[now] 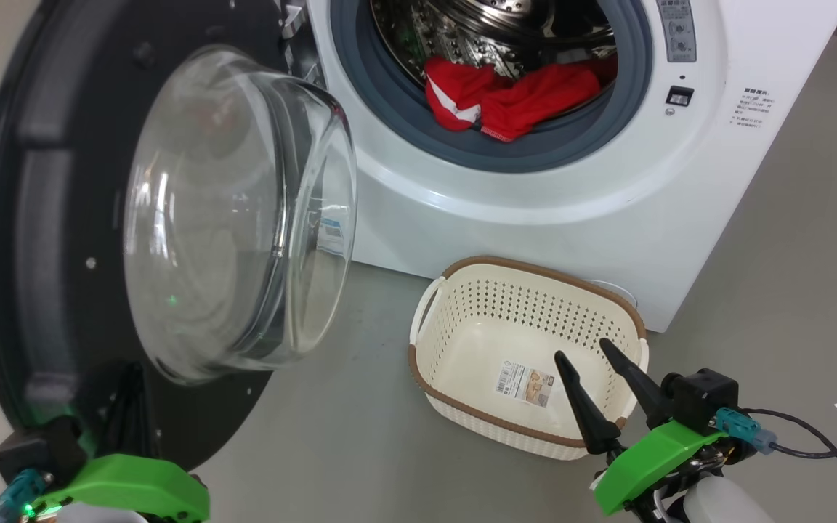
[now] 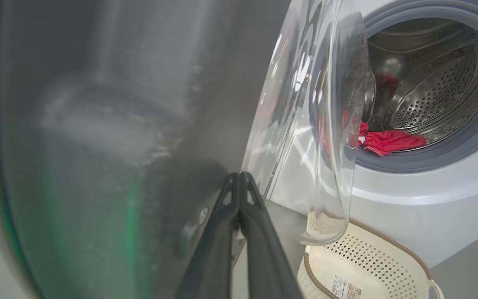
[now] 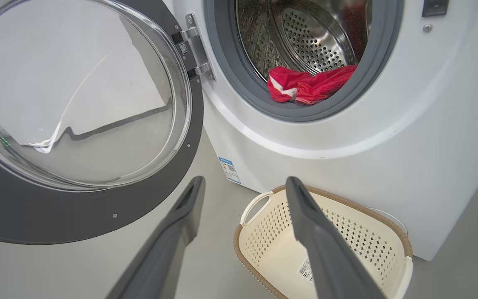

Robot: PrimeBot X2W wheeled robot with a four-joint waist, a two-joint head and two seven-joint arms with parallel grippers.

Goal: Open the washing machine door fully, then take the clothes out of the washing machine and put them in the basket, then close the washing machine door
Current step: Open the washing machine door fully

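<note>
Starting with head view: washing machine door [image 1: 48, 218] stands wide open and takes the left half of frame, glass bowl [image 1: 237, 211] bulging toward centre. Washing machine [image 1: 535, 218] sits upper right. Clothes [image 1: 513, 98] are bunched at the front lip of the drum [image 1: 462, 36], draped onto the grey ring [image 1: 382, 116]. Basket [image 1: 462, 312] is on the floor [image 1: 346, 436] at lower centre, just in front of the machine, paper label [image 1: 525, 383] on its bottom. Right gripper [image 1: 582, 349] is at lower right, fingers spread wide, empty, tips over the basket's right end.

Left wrist view: left gripper [image 2: 239, 176] is pinched fully together with nothing between the fingers, tips at lower centre by the door's dark inner face, beside the bowl's edge. That face is blurred up close; contact looks likely, can't confirm. Clothes mid right in the drum, basket in the lower right corner.

Right wrist view: fingers stand wide apart, left one over bare floor, right one over the basket. Door at left, hinge [image 3: 197, 45] upper centre, clothes at the drum lip right of it. Blue label [image 3: 228, 170] is low on the machine.
</note>
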